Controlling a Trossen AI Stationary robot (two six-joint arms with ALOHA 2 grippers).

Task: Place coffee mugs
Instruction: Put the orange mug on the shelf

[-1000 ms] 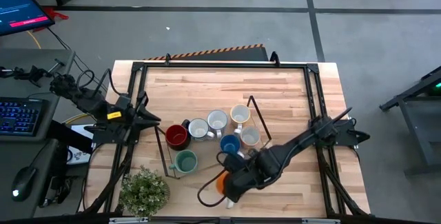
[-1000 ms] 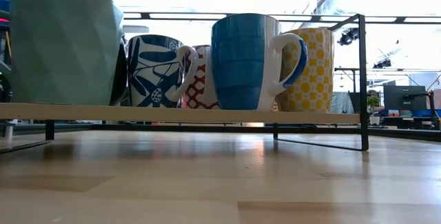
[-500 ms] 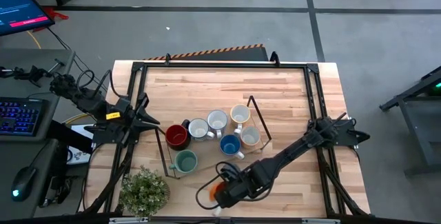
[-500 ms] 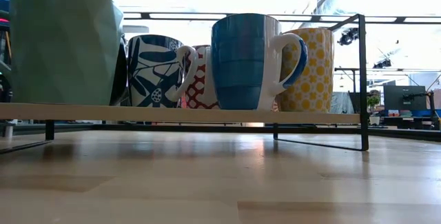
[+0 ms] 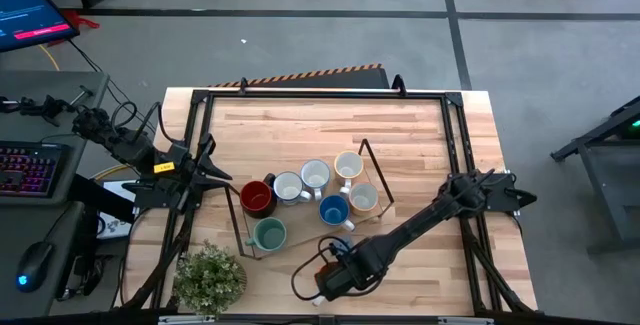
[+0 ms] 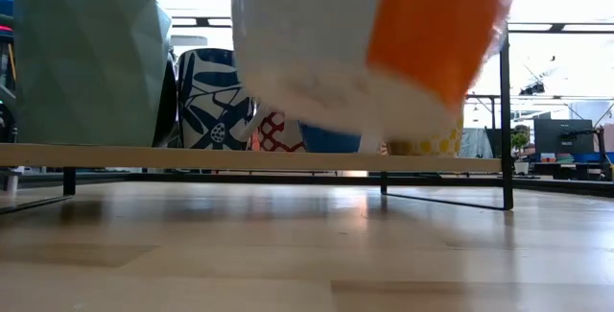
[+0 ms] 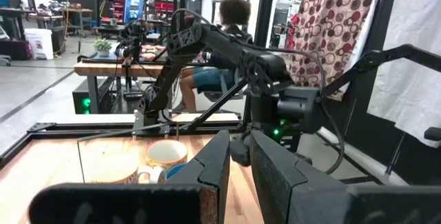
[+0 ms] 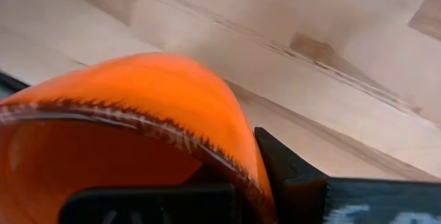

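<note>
Your orange mug hangs low over the table's front edge, its rim pinched in the right gripper; the left gripper, nearly closed and empty, waits aside; it could slip; thin hold.

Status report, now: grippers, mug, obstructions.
Right gripper shut on orange mug, above the table's front edge. Left gripper idle at the left side, holding nothing. Seven mugs on the rack; potted plant front left.
</note>
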